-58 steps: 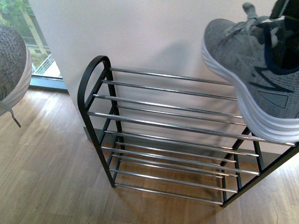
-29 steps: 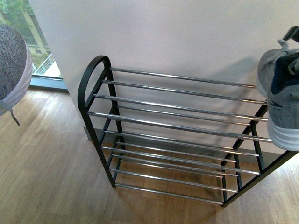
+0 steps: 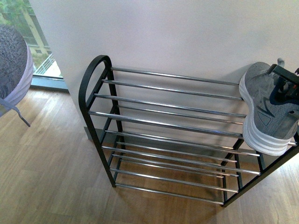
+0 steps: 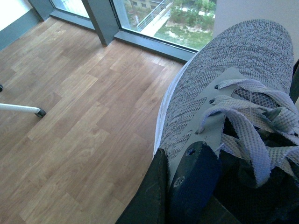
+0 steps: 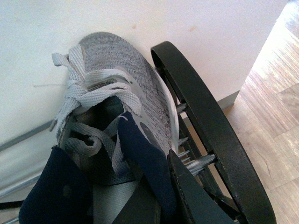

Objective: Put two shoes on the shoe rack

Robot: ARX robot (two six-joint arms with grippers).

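Note:
The shoe rack (image 3: 168, 125), a black frame with chrome bars, stands against the white wall. One grey knit sneaker (image 3: 267, 112) lies over the right end of its top tier, toe toward the wall, sole seemingly on the bars. My right gripper (image 3: 286, 83) is shut on its collar. In the right wrist view the gripper (image 5: 154, 186) pinches the navy lining of that sneaker (image 5: 126, 88) beside the rack's rounded end (image 5: 210, 126). The other sneaker (image 3: 11, 65) hangs in the air at the far left. My left gripper (image 4: 170, 186) is shut on its (image 4: 233, 79) collar edge.
Wooden floor (image 3: 46, 177) lies in front of and left of the rack. A floor-level window (image 4: 159, 18) with a grey frame is at the left. A thin metal leg (image 4: 21, 108) with a dark foot rests on the floor there.
The right sneaker swung out to the right, then came down onto the right end of the rack's top tier. The left sneaker has barely moved.

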